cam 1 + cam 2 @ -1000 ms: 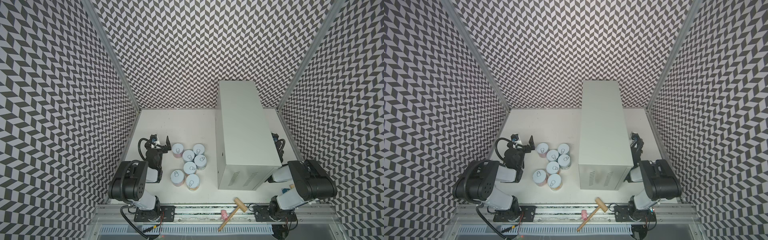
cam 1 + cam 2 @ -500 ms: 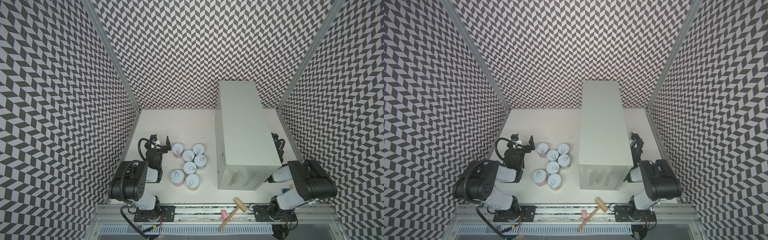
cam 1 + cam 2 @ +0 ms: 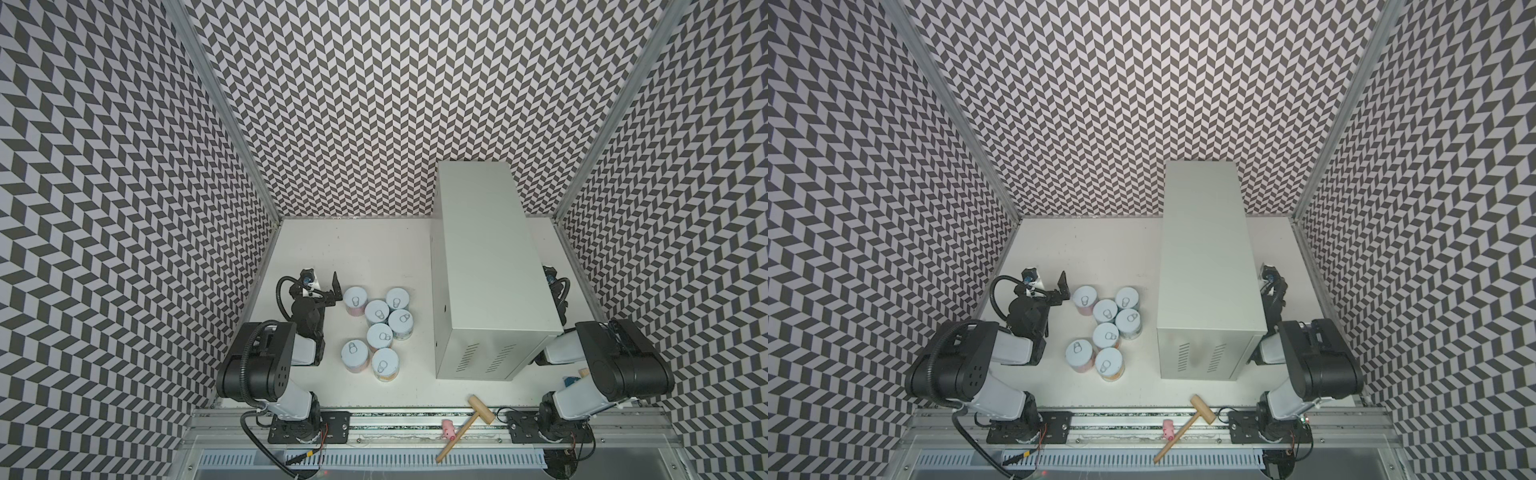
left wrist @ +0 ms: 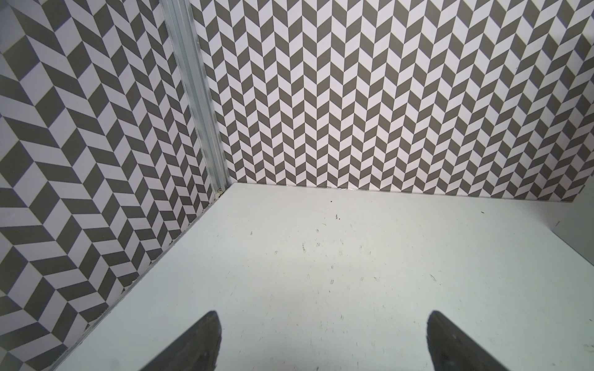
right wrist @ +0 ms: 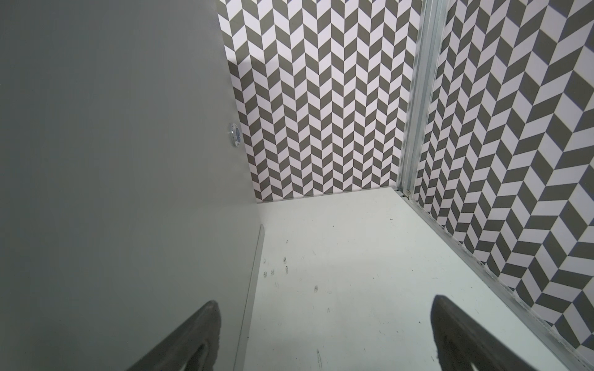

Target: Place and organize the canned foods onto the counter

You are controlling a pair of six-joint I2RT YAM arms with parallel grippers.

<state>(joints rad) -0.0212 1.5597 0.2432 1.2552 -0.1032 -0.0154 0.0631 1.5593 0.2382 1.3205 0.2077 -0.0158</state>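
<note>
1. Seven short cylindrical cans with pale blue pull-tab lids (image 3: 379, 336) stand upright in a tight cluster on the white surface (image 3: 365, 249), left of centre.
2. A tall light-grey metal cabinet (image 3: 486, 257) stands just right of the cans, apart from them.
3. The left fingers (image 4: 202, 337) are spread wide and hold nothing, just left of the far-left can.
4. The right fingers (image 5: 450, 324) are also apart and empty, low beside the cabinet's right wall. The cabinet stands between them and the cans.
5. A wooden mallet (image 3: 481, 409) and a small pink figure (image 3: 448, 427) lie on the near metal rail (image 3: 395, 417).
</note>
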